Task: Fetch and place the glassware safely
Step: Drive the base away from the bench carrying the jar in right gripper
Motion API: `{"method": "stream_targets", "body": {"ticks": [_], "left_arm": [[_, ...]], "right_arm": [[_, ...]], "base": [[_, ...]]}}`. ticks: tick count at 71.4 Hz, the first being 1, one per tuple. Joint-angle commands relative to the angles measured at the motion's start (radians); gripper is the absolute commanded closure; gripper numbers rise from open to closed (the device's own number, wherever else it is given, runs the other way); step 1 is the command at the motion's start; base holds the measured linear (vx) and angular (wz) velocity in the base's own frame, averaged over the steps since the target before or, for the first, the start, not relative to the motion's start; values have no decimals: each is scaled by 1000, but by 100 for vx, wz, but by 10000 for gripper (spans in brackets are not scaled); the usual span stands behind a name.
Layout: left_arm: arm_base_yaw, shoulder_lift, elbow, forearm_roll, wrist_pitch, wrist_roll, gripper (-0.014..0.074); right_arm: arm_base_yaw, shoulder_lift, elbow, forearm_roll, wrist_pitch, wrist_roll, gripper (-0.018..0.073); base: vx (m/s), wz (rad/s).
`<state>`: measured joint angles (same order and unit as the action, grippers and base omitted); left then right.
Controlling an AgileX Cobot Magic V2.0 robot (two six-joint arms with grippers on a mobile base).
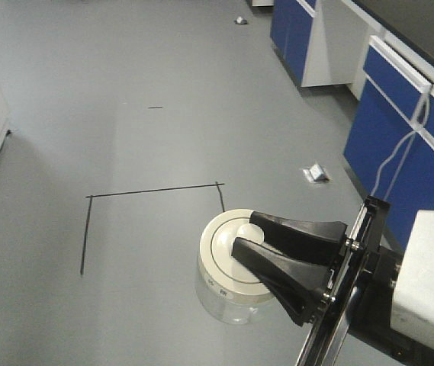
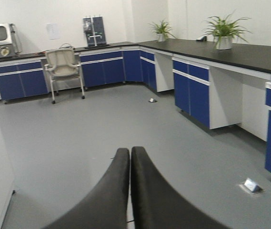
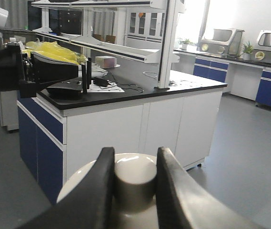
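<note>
right gripper (image 1: 245, 232) clamped on the jar (image 1: 228, 303) by its lid knob (image 3: 135, 183), likely to hang it upright over the floor (image 1: 125, 114); left gripper (image 2: 130, 155) fingers together, empty.

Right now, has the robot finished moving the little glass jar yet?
Fetching looks done: the right gripper is shut on the lid knob of the glass jar. In hand: the jar hangs over the grey floor. Placing is left. The left gripper is shut, empty.
</note>
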<state>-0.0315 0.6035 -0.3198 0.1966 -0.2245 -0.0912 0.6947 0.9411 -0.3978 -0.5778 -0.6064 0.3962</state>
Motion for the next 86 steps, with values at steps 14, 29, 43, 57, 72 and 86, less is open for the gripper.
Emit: {"method": "stream_targets", "body": {"ticks": [14, 29, 43, 57, 72, 86], "left_arm": [[-4, 0, -27, -8, -70, -8, 603], [-4, 0, -27, -8, -70, -8, 603], [-4, 0, -27, -8, -70, -8, 603], [-4, 0, -27, -8, -70, -8, 603], [-4, 0, -27, -8, -70, -8, 603], [-4, 0, -27, -8, -70, -8, 603]], "right_arm": [[-1, -17, -32, 24, -94, -2, 563], [-1, -17, -32, 24, -94, -2, 563], [-1, -17, -32, 24, -95, -2, 563], [-1, -17, -32, 24, -95, -2, 563], [-1, -17, -32, 24, -94, -2, 563], [-1, -17, -32, 24, -94, -2, 563]], "base": [[14, 27], [20, 18], [30, 7], [39, 3], [45, 0], [45, -4]]}}
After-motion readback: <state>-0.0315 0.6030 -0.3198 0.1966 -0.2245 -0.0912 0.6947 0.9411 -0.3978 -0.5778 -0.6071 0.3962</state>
